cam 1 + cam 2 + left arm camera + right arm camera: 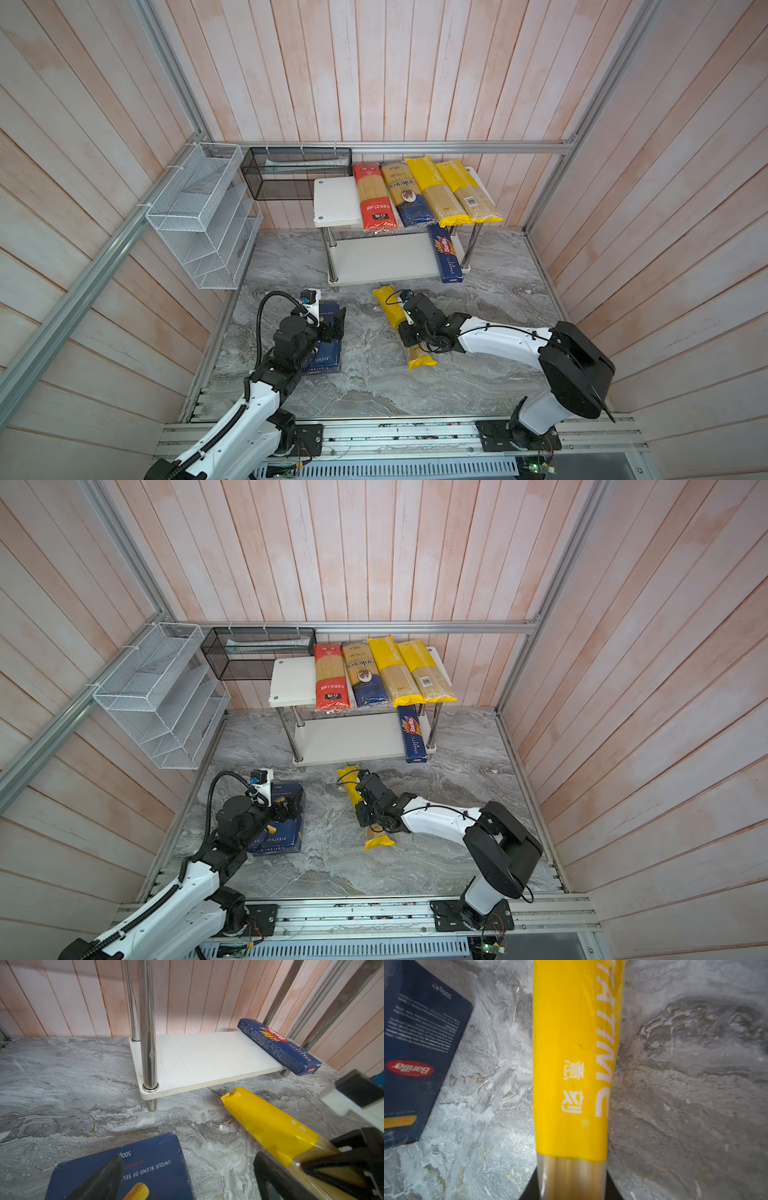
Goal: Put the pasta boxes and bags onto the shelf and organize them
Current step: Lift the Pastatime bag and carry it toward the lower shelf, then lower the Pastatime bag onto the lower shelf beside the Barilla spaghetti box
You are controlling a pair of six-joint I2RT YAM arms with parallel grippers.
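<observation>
Toward the lower left of a top view, the left hand [337, 325] hangs with jaws spread over the wide rigatoni box [326, 362], flat on the marble surface [374, 386]; at centre, the right hand [405, 334] is closed around the clear middle of a yellow-ended bag [387, 305] just above that surface; farther up, the shelf [336, 203] holds the spaghetti box [448, 257] at the right end of its lower board and four bags [405, 195] side by side on top.
</observation>
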